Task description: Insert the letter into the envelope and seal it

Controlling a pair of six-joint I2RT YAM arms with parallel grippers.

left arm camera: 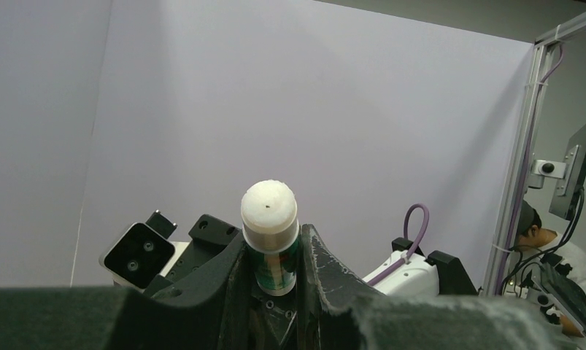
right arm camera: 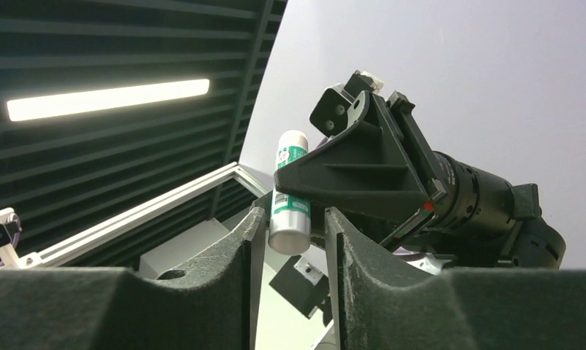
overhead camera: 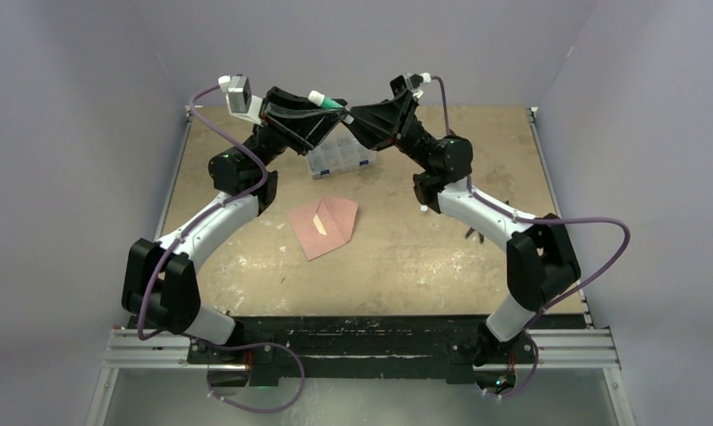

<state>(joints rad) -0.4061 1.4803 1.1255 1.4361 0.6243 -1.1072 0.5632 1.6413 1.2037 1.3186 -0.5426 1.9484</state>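
**While the envelope lies flat, two pincers meet at a glue stick**

Where the worn, scuffed board of the table shows its middle, the envelope lies flat. It is salmon-pink paper with a pointed outline and sharp straight edges. A pale narrow strip slants across it; what that strip is cannot be told. Just beyond the envelope stands a clear plastic compartment box, partly hidden under the raised arms.

Both arms are lifted well above the paper, their tips meeting over the far part of the table. The left pincer is clamped on a glue stick, a smooth round tube with a green-and-white label and a white domed end that faces its wrist camera. The fingers are matt black with a rough, grainy edge.

The right pincer stands part open, its black fingers on either side of the tube's other, pale grey end. A gap shows on one side.
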